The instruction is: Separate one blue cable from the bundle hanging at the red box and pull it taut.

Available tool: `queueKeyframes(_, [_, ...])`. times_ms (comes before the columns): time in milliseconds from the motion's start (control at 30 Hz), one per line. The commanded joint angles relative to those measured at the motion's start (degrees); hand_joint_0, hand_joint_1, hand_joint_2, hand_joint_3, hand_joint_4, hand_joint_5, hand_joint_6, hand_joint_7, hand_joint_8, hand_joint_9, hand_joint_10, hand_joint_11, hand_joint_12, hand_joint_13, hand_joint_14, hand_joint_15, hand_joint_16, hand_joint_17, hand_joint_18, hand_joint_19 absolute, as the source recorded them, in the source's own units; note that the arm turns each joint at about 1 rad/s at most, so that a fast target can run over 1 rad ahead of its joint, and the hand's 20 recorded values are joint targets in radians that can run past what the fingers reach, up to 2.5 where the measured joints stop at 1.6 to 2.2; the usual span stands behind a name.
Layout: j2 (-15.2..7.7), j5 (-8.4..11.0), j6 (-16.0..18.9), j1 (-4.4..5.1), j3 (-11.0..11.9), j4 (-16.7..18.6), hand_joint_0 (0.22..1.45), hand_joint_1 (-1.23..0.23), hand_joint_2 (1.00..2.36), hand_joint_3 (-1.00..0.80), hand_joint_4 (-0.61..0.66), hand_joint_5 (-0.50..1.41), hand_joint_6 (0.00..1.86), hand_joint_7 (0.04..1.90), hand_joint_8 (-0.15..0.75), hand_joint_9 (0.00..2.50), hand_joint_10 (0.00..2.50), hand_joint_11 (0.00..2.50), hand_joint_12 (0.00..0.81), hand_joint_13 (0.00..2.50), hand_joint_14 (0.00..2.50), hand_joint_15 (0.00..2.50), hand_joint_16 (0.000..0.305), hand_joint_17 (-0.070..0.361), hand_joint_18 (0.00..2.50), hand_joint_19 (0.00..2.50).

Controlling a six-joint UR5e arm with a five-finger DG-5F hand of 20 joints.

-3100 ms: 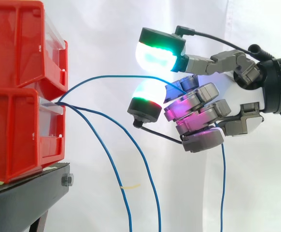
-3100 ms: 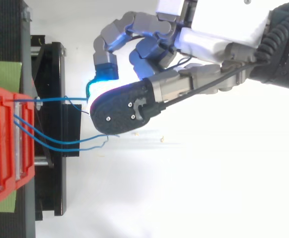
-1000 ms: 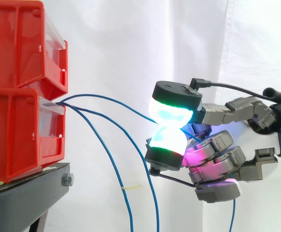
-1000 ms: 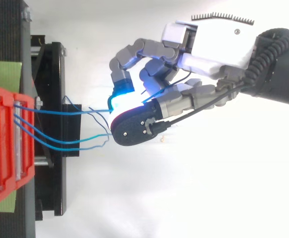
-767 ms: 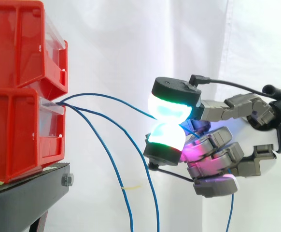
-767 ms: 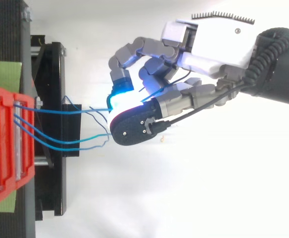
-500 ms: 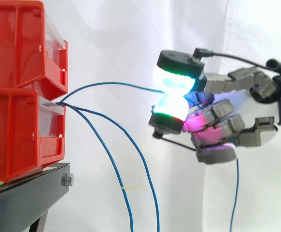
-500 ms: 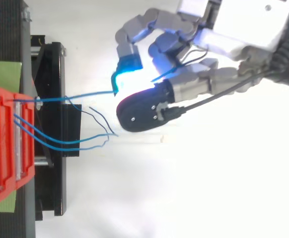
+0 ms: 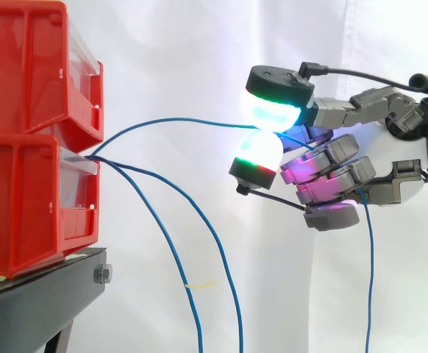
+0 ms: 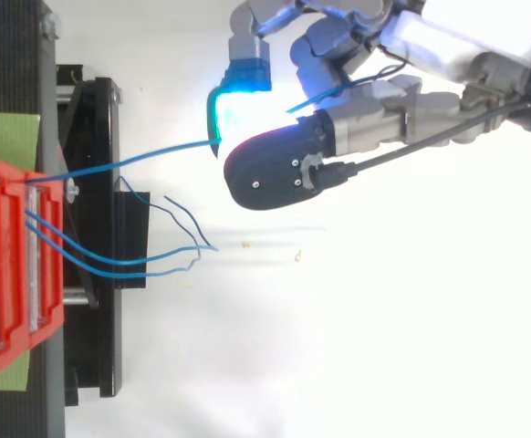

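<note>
At the front edge of the lower red bin, one blue cable left the slot and ran in a shallow upward arc to the hand, not quite straight. Two green-cyan pads pinched it between them; the other fingers were curled, lit magenta. Its free end hung below the hand. Two other blue cables drooped beside the black stand.

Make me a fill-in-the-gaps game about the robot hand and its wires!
1. The hand pinches one ____ cable between its glowing pads.
2. That cable comes from the ____ red bin of the two stacked ones.
3. ____ other cables hang down loose from that bin.
Missing words: blue; lower; Two.
</note>
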Motion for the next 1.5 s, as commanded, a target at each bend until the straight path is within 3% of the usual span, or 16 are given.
queueKeyframes(0, [0.0,-0.01,0.05,0.03,-0.37,0.09,0.57,-0.67,1.0,-0.5,0.18,-0.19,0.93,1.09,0.323,0.84,2.03,1.31,0.36,1.01,1.9,1.35,0.045,0.102,1.15,1.39])
queueKeyframes(133, [0.0,-0.19,0.23,0.21,-2.04,1.85,0.56,-0.68,1.0,-0.5,0.18,-0.19,0.93,1.1,0.324,0.84,2.03,1.31,0.359,1.01,1.91,1.34,0.046,0.103,1.15,1.39])
queueKeyframes(533, [0.0,-0.1,0.32,0.3,-2.13,3.08,0.5,-0.65,1.0,-0.5,0.19,-0.19,0.92,1.07,0.35,0.83,2.1,1.23,0.385,1.0,1.99,1.26,0.052,0.116,1.18,1.36])
queueKeyframes(633, [0.0,-0.01,0.32,0.3,-2.13,3.08,0.53,-0.55,1.0,-0.5,0.18,-0.18,0.91,1.08,0.337,0.85,2.03,1.26,0.366,1.0,1.97,1.27,0.047,0.106,1.15,1.39])
queueKeyframes(733, [0.0,0.08,0.32,0.3,-2.13,3.08,0.6,-0.54,1.0,-0.5,0.17,-0.18,0.9,1.12,0.318,0.86,1.95,1.33,0.354,1.0,1.93,1.31,0.043,0.097,1.13,1.41])
queueKeyframes(967, [0.0,0.08,0.32,0.47,-2.13,3.08,0.6,-0.65,1.02,-0.2,0.17,-0.18,0.92,1.21,0.322,0.87,1.93,1.37,0.357,1.02,1.9,1.34,0.044,0.099,1.14,1.4])
queueKeyframes(1167, [0.0,0.08,0.41,0.47,-2.13,3.25,0.61,-0.73,1.02,-0.1,0.16,-0.18,0.93,1.23,0.325,0.87,1.97,1.33,0.359,1.02,1.9,1.33,0.045,0.101,1.15,1.38])
queueKeyframes(1333, [0.0,0.08,0.76,0.56,-2.13,3.34,0.65,-0.78,1.02,-0.14,0.13,-0.18,0.94,1.24,0.319,0.86,1.95,1.36,0.353,1.02,1.86,1.36,0.045,0.101,1.14,1.39])
queueKeyframes(1467, [0.0,0.08,1.28,0.56,-2.13,3.34,0.69,-0.8,1.01,-0.31,0.12,-0.19,0.94,1.2,0.313,0.85,1.95,1.36,0.352,1.02,1.83,1.39,0.046,0.103,1.14,1.35])
